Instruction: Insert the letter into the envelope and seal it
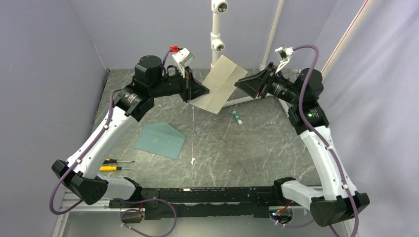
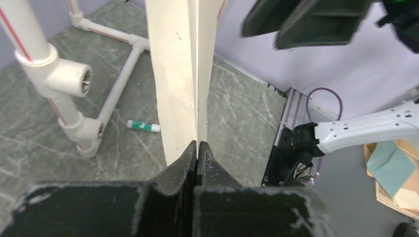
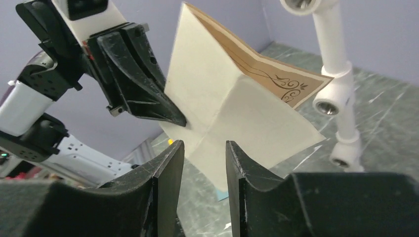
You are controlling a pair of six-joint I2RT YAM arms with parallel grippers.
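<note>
The top external view is taken from above and behind the arm bases, facing down over the whole table. The left wrist view is taken close along the left gripper, facing the right arm. The right wrist view is taken close along the right gripper, facing the left arm. The letter and the white pipe frame are shared by all three views.
</note>
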